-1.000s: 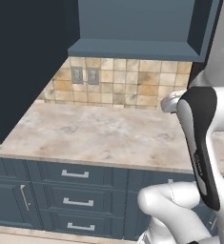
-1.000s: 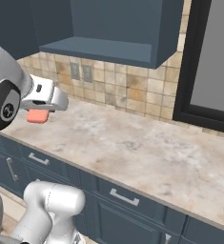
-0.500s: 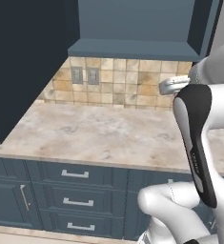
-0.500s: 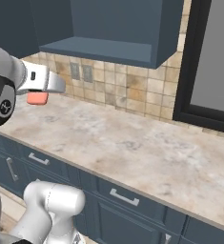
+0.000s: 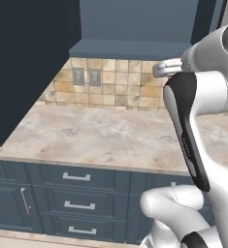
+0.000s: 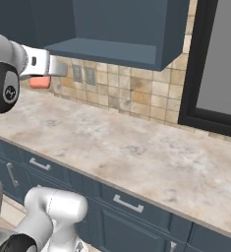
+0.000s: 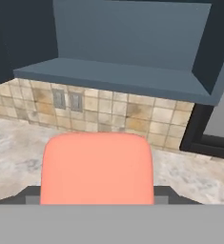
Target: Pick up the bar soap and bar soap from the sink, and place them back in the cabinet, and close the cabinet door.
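Note:
A salmon bar soap [image 7: 97,168] sits between my gripper's fingertips [image 7: 163,193] in the hand view, with my gripper [image 7: 97,196] shut on it. In the right base view the bar soap [image 6: 39,82] hangs in the gripper [image 6: 44,78] just below the front edge of the cabinet [image 6: 118,30]. The cabinet [image 5: 130,47] stands open, and its bare shelf [image 7: 114,76] lies ahead of the hand and slightly above it. The cabinet door [image 5: 29,60] is swung out at the left. My gripper [image 5: 163,69] is high over the counter. The sink is out of view.
A beige marbled counter [image 5: 101,135] runs below, backed by a tiled wall with two outlets [image 5: 85,76]. Blue drawers [image 5: 76,191] line the front. A black-framed panel [image 6: 213,64] stands at the right, close to the cabinet's side.
The gripper has risen with the bar soap from counter height to just under the cabinet shelf's edge. Nothing else has moved.

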